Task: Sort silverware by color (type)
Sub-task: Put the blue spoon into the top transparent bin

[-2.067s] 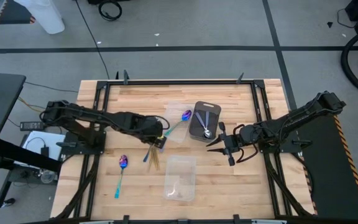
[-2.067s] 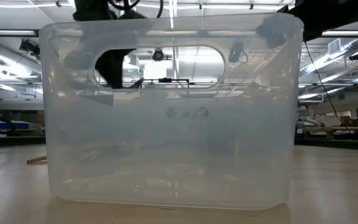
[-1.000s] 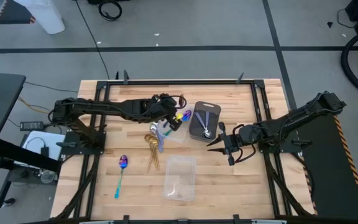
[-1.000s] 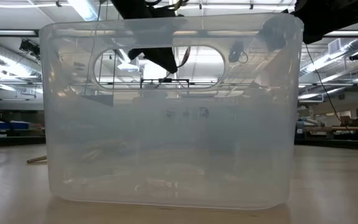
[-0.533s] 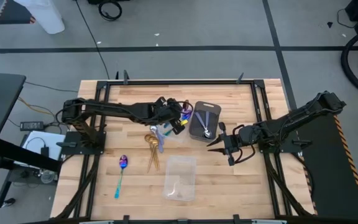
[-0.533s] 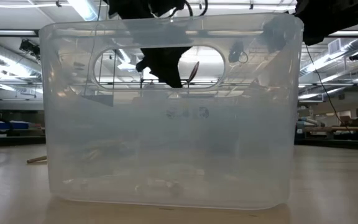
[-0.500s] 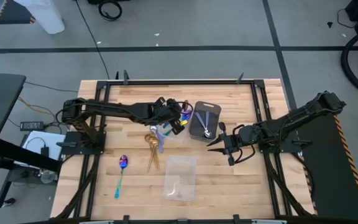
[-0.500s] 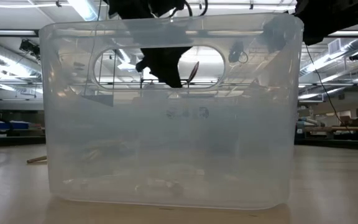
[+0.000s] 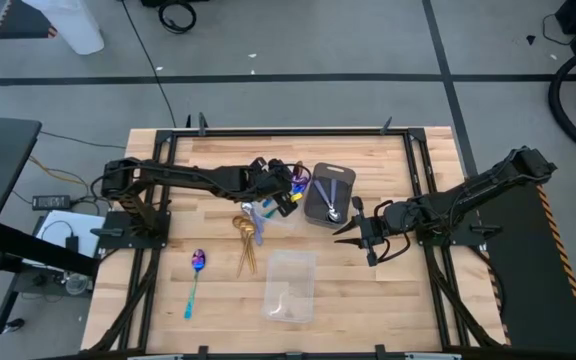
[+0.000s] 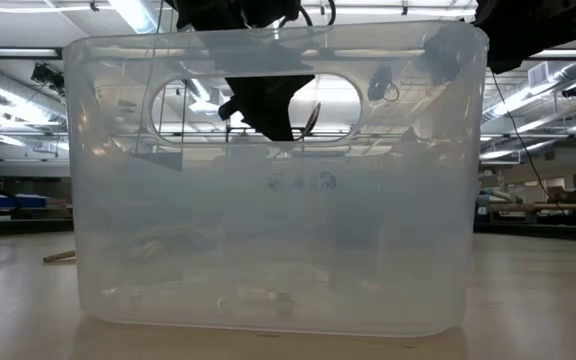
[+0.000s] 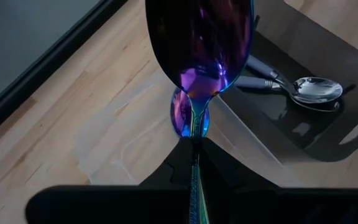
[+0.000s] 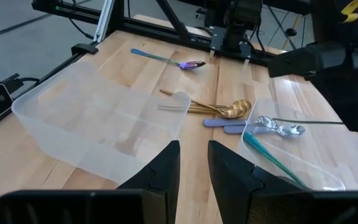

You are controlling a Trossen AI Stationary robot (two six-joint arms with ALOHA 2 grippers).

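My left gripper (image 9: 286,192) is shut on an iridescent purple-blue spoon (image 11: 201,50) and hangs over the far clear tray (image 11: 123,143). In that tray lies another purple spoon (image 11: 185,115). Silver spoons (image 11: 309,90) rest in the dark grey tray (image 9: 328,192). Gold spoons (image 9: 246,235) and pale-handled silver ones (image 12: 229,126) lie on the wood beside the clear tray. One more purple spoon (image 9: 196,275) lies at the near left. My right gripper (image 12: 193,165) waits open near the dark tray, holding nothing. My left gripper pinches the spoon's slim handle (image 11: 195,163) between its two fingers. The fingers lie along the handle and slant down toward the table's right. The bowl (image 11: 204,62) sticks out ahead of the fingertips. The spoon is lifted clear above the clear tray.
A second clear tray (image 9: 290,285) stands near the front edge, directly before the low camera (image 10: 268,250), and fills that view. Black frame rails (image 9: 158,200) run along the table's sides. Bare wood lies at the near left and the far middle.
My left gripper has risen a little over the far clear tray and edged toward the dark grey tray, still shut on the purple spoon. The spoon has come up with it, clear of the tray.
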